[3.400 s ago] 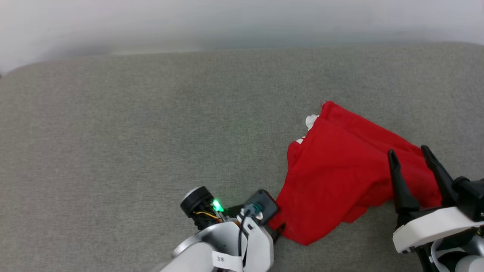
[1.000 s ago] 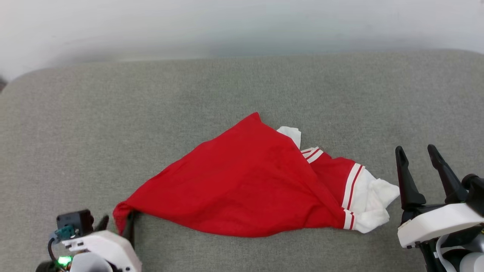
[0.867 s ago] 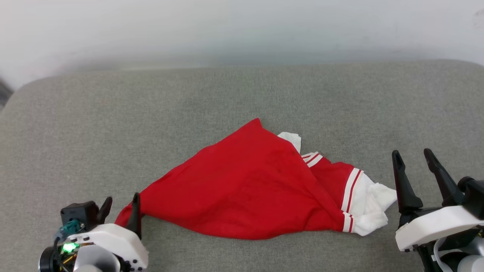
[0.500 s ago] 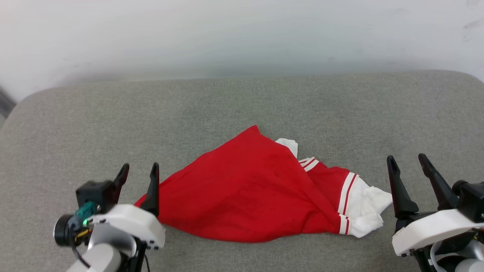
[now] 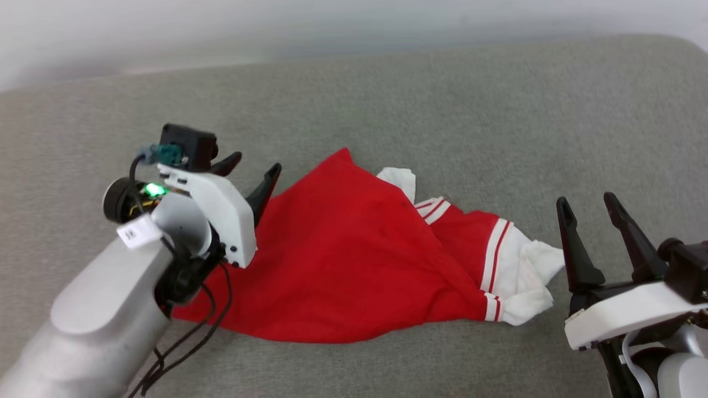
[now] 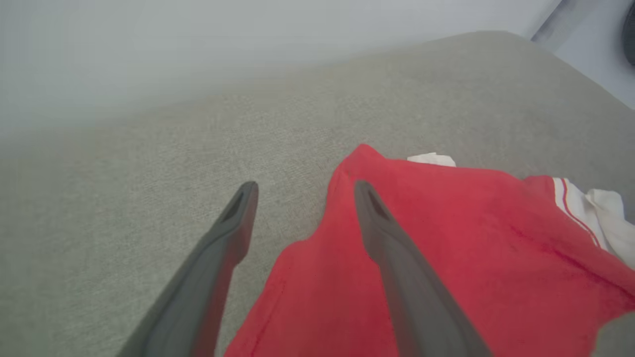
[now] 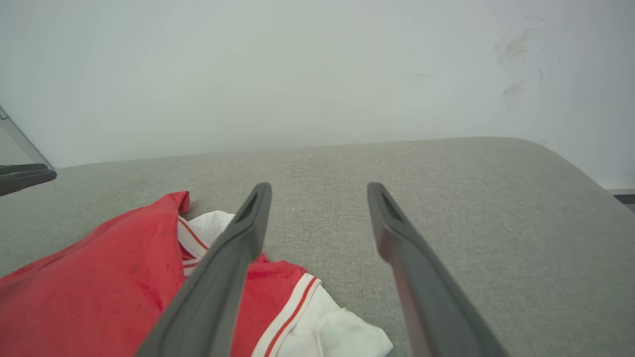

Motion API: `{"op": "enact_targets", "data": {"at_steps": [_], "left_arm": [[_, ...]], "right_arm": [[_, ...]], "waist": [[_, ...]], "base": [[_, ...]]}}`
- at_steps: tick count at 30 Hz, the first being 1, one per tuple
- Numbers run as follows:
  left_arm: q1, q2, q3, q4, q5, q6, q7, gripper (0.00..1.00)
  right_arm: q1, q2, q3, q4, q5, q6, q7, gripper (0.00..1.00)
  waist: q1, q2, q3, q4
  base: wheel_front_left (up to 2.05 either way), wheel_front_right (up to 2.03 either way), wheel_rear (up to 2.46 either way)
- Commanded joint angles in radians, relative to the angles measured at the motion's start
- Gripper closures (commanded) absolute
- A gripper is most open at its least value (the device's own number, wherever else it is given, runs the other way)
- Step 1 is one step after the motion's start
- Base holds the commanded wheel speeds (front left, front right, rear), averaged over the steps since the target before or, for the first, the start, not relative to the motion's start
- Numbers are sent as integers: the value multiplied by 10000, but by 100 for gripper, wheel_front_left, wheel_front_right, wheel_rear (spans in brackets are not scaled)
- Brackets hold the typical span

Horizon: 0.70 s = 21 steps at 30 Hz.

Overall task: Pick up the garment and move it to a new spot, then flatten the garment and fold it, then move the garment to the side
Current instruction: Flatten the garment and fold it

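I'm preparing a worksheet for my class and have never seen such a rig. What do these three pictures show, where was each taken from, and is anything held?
This is a two-armed robot. The picture showing both arms comes from a camera on its head, looking down; the other two come from wrist cameras, looking along each arm's dark fingers. A red jersey with white sleeves lies crumpled on a grey padded surface. The left gripper hovers open above the jersey's edge; the right gripper is open beside its other end. Nothing is held.
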Motion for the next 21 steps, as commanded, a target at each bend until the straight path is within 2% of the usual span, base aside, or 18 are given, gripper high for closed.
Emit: {"op": "enact_targets", "data": {"at_steps": [1, 8, 13, 18, 19, 20, 21], "left_arm": [[-331, -36, -71, 285, -235, -303, 433, 0], [-1125, 161, -399, 1497, -704, -949, 2271, 0], [-1288, 314, -634, 2029, -896, -1178, 3165, 0], [-912, 308, -1233, 2437, -1131, -1272, 4643, 0], [-836, 281, -1390, 2498, -1143, -1311, 4925, 16], [-780, 247, -1524, 2536, -1149, -1353, 5159, 61], [-727, 182, -1646, 2541, -1192, -1419, 5348, 95]], "right_arm": [[-198, 20, 23, 84, 69, -3, -118, 0], [-507, 36, 68, 433, 198, -3, -482, 0], [-598, 46, -17, 701, 347, -3, -760, 0], [-693, 48, -39, 904, 433, -3, -912, 0], [-721, 49, -24, 936, 462, -3, -920, 0], [-739, 49, -8, 955, 481, -3, -939, 0], [-760, 49, 8, 984, 481, -3, -950, 0]], "waist": [[0, 0, 504, -408], [0, 0, 1111, -939], [0, 0, 1377, -1197], [0, 0, 1449, -1242], [0, 0, 1450, -1241], [0, 0, 1444, -1236], [0, 0, 1437, -1230]], "base": [[0, 0, 0], [0, 0, 0], [0, 0, 0], [0, 0, 0], [0, 0, 0], [0, 0, 0], [0, 0, 0]]}}
